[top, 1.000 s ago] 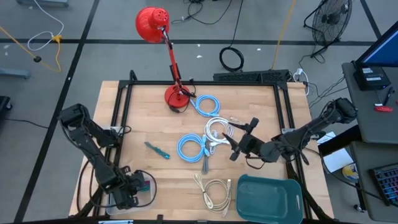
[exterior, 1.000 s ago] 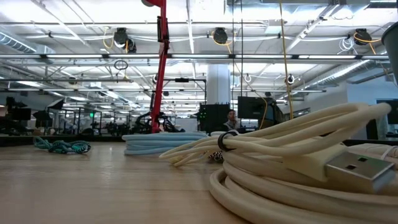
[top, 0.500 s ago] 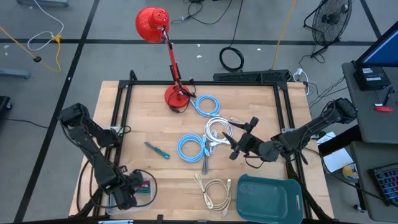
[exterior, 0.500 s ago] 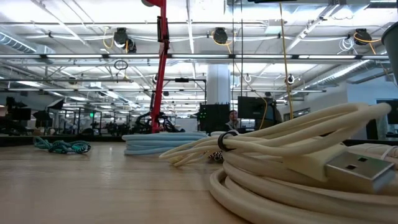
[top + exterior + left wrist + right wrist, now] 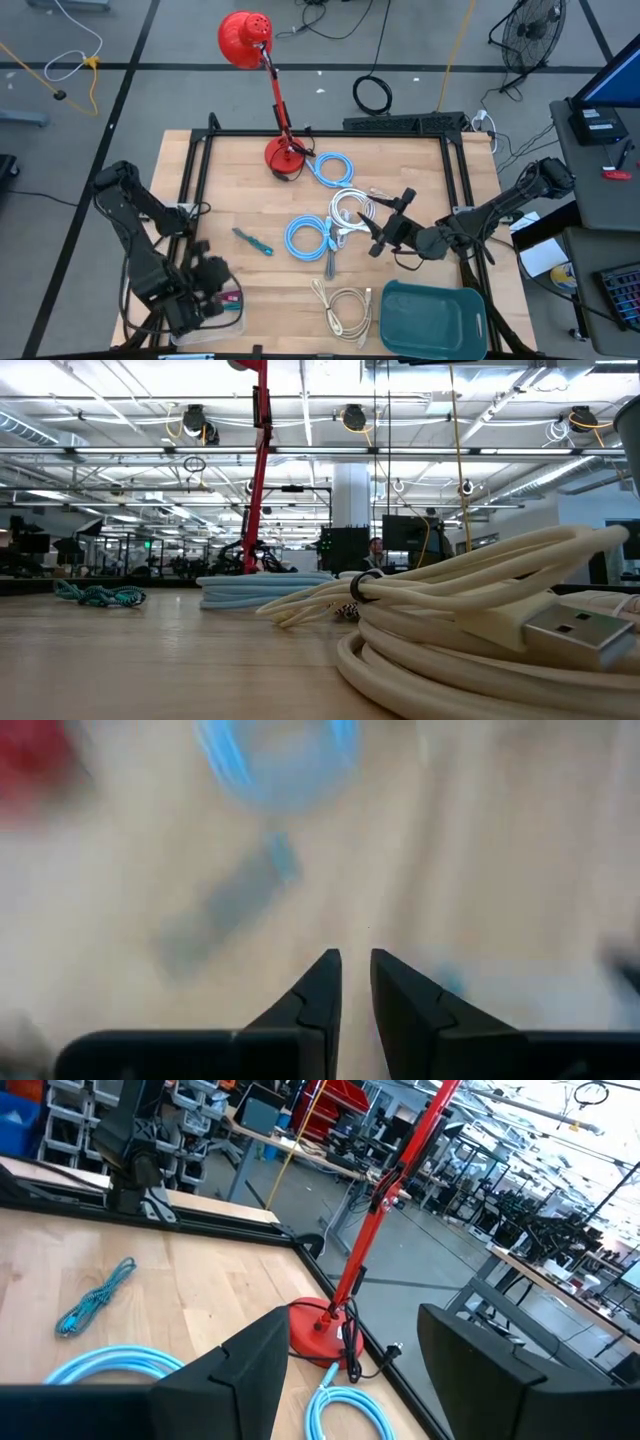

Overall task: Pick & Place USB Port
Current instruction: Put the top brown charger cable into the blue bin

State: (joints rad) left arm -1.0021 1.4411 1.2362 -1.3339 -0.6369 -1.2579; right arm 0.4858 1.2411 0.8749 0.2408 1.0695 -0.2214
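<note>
USB cables (image 5: 345, 306) are lying mid-table — I'm holding the right gripper (image 5: 378, 233) wide beside them, the left gripper (image 5: 222, 292) narrowed, gripping nothing.

Left gripper (image 5: 355, 982) nearly closed and empty — right gripper (image 5: 350, 1370) spread wide, hovering.

The right claw (image 5: 372, 237) hangs beside coiled white cables (image 5: 350, 212) mid-counter (image 5: 230, 190); the left claw (image 5: 215, 285) sits at the near-left corner.

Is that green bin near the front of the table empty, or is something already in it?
Empty: the high view shows only bare green floor inside the green bin.
</note>
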